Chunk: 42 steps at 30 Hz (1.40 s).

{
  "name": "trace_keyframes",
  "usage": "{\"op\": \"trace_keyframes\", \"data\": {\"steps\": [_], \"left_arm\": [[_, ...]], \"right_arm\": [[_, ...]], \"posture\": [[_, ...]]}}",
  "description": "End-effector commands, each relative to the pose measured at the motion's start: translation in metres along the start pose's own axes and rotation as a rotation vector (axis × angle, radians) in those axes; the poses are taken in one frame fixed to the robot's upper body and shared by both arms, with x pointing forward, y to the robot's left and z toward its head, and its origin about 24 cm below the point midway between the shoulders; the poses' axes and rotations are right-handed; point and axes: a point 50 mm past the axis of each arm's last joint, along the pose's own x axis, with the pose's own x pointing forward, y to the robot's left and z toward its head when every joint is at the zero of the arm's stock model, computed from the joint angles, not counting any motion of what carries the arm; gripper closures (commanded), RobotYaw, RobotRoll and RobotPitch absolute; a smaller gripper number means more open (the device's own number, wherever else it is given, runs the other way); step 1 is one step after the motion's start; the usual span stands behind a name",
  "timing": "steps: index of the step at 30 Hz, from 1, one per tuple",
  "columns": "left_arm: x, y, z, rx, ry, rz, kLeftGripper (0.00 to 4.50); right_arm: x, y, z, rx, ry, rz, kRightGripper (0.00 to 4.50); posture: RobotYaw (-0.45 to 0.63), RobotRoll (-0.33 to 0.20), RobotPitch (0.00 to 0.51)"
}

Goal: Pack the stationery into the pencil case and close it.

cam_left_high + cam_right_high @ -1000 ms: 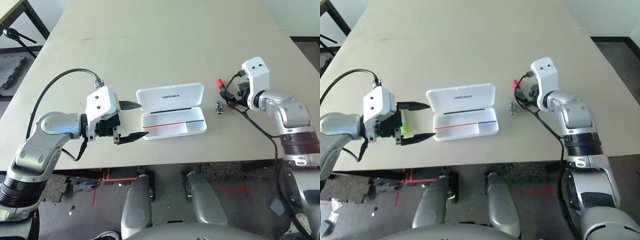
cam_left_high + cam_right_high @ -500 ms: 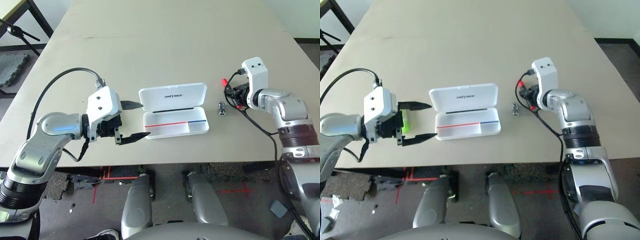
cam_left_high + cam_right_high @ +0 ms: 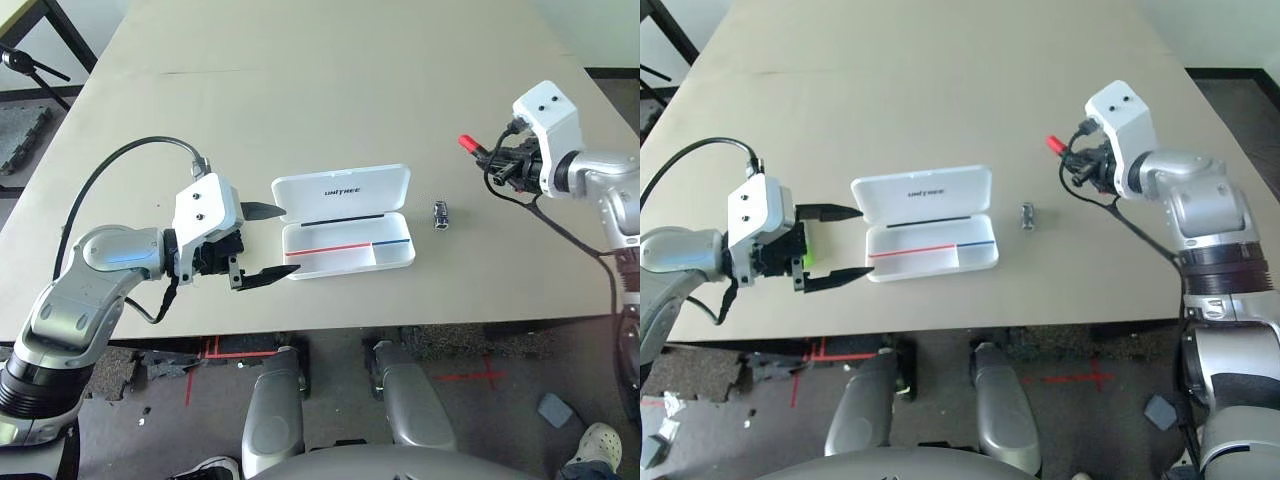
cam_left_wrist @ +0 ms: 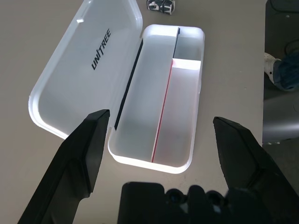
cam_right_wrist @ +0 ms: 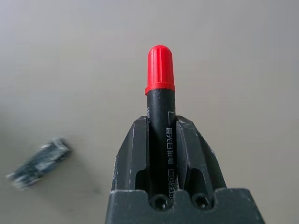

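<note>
right pincer [image 3: 487, 160] clamped on the marker [image 5: 160, 116] up off the bench [image 3: 330, 80], clip [image 3: 440, 214] between it and the case [image 3: 345, 220], left pincer [image 3: 262, 240] gaping wide and empty, highlighter [image 3: 808, 250] tucked beside it

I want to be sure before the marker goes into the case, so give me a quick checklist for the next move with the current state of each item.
1. Right gripper shut on the marker: ok.
2. Marker clear of the table: ok.
3. Pencil case lid open: ok.
4. Case tray free of objects: ok.
5. Left gripper open beside the case, not over the tray: ok.
6. Clip outside the case, on the marker's likely path: not ok.
</note>
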Motion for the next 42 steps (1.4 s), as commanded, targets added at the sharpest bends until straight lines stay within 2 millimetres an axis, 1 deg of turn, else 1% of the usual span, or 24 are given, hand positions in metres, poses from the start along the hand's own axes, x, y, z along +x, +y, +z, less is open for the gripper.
{"op": "trace_keyframes", "data": {"steps": [1,4,5,8,9,12,19,32,39,42], "left_arm": [[-0.003,-0.001,-0.001,0.0,0.005,-0.01,0.0],[-0.004,-0.001,-0.001,0.001,0.01,-0.007,0.0],[-0.004,-0.001,-0.001,0.001,0.011,-0.006,0.0],[-0.005,-0.002,-0.002,0.001,0.014,-0.001,0.0],[-0.005,-0.002,-0.002,0.001,0.014,0.001,0.0],[-0.005,-0.004,-0.001,-0.001,0.014,0.009,0.0],[-0.007,-0.006,-0.001,-0.007,0.021,0.018,0.0],[-0.005,-0.003,0.001,-0.001,0.02,0.03,0.0],[-0.005,-0.003,0.001,0.0,0.02,0.039,0.0],[-0.005,-0.004,0.001,0.001,0.021,0.043,0.0]], "right_arm": [[-0.004,0.012,0.016,-0.107,-0.017,0.146,3.97],[-0.007,0.025,0.025,-0.178,-0.022,0.297,3.97],[-0.008,0.031,0.027,-0.202,-0.022,0.363,3.97],[-0.01,0.048,0.032,-0.238,-0.035,0.516,3.97],[-0.009,0.054,0.033,-0.24,-0.04,0.559,3.97],[-0.006,0.069,0.035,-0.244,-0.052,0.638,3.97],[0.001,0.088,0.039,-0.292,-0.081,0.716,3.97],[0.029,0.119,0.059,-0.51,-0.198,0.776,3.97],[0.046,0.137,0.066,-0.611,-0.269,0.763,3.97],[0.059,0.145,0.066,-0.671,-0.288,0.727,3.97]], "posture": [[-0.05,0.0,0.232],[-0.05,0.0,0.232],[-0.03,0.0,0.233],[-0.03,0.0,0.233],[-0.02,0.0,0.232],[-0.02,0.0,0.232],[0.0,0.0,0.239],[0.01,0.0,0.233],[0.02,0.0,0.229],[0.02,0.0,0.227]]}}
